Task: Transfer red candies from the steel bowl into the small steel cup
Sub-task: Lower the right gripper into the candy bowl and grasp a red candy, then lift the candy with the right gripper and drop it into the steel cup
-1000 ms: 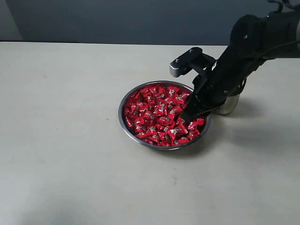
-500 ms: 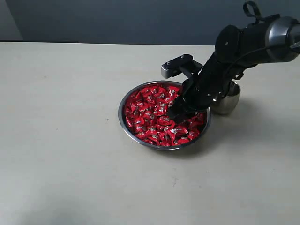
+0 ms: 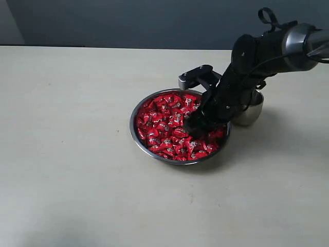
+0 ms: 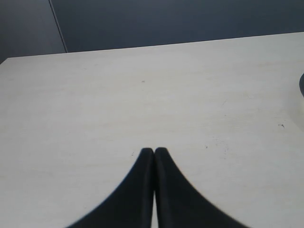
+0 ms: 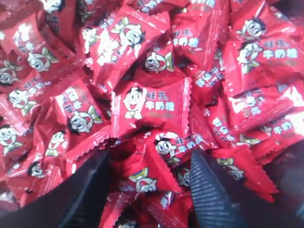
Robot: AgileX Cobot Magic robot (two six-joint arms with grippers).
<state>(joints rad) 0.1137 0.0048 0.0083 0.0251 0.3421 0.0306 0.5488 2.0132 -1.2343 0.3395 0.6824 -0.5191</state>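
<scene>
**Red candies (image 3: 167,128) heaped in steel bowl (image 3: 131,126); right gripper (image 5: 149,164) down among them**

Bowl sits about the middle of the bench (image 3: 67,154), a little toward the right edge. Just beside it on the right-edge side: small steel cup (image 3: 253,114), partly hidden by the arm, contents cannot be told. Right gripper's fingers (image 5: 92,180) are spread. Tips are sunk into the pile on the cup side of the bowl. Wrapped candies lie between them, none pinched. Over bare bench, left gripper (image 4: 154,153): fingers pressed together, holding nothing.
</scene>
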